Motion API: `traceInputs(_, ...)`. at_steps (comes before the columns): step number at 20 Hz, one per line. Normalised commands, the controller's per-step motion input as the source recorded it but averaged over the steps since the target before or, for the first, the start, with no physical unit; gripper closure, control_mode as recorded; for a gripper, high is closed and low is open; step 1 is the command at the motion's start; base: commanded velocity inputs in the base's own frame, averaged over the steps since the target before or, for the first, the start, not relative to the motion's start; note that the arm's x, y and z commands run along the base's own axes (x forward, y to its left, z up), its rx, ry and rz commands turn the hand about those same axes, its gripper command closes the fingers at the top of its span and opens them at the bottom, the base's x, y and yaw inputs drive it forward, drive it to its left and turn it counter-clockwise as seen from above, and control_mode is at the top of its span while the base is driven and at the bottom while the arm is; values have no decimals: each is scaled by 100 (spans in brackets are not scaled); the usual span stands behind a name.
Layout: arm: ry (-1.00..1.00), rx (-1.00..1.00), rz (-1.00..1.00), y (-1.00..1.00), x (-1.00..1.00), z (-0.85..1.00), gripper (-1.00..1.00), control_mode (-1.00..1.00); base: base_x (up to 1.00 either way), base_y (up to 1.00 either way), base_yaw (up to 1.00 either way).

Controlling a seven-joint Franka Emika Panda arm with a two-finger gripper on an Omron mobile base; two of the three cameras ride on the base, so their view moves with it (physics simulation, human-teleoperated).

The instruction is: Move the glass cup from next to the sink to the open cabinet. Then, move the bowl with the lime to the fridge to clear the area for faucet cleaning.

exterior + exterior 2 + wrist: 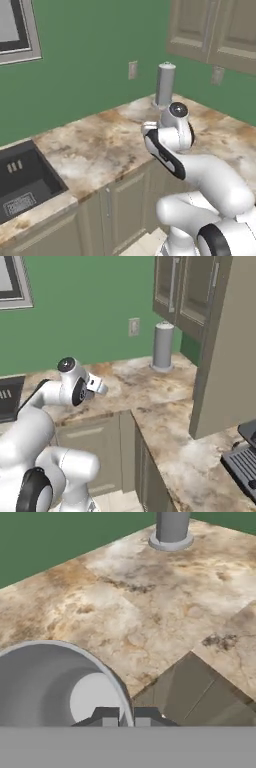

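Observation:
In the hand view, the grey-white glass cup fills the lower left. My gripper point(125, 718) is shut on the cup's rim, one fingertip inside and one outside. The inside of the cup shows a pale bottom, and the lime is hidden. The cup hangs over the counter's front edge, above the marbled counter point(150, 602). My arm point(170, 135) reaches over the same counter point(100, 145). The dark sink point(22, 187) lies at the far left. Beige wall cabinet doors point(172, 286) hang at the upper right. The bowl, fridge and faucet are out of view.
A tall grey cylinder point(165, 84) stands on the counter against the green wall. A wall outlet point(132, 70) is left of it. A tall beige panel point(225, 356) rises at the right, and a dark slotted appliance point(245, 458) sits beyond it. Low cupboards point(125, 210) run under the counter.

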Motion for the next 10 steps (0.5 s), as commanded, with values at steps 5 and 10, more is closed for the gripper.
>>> traceInputs(5,0,0,0,0,0,0,100,100,-53,13,-92)
traceInputs(10,0,0,0,0,0,0,100,100,-30,1,-98)
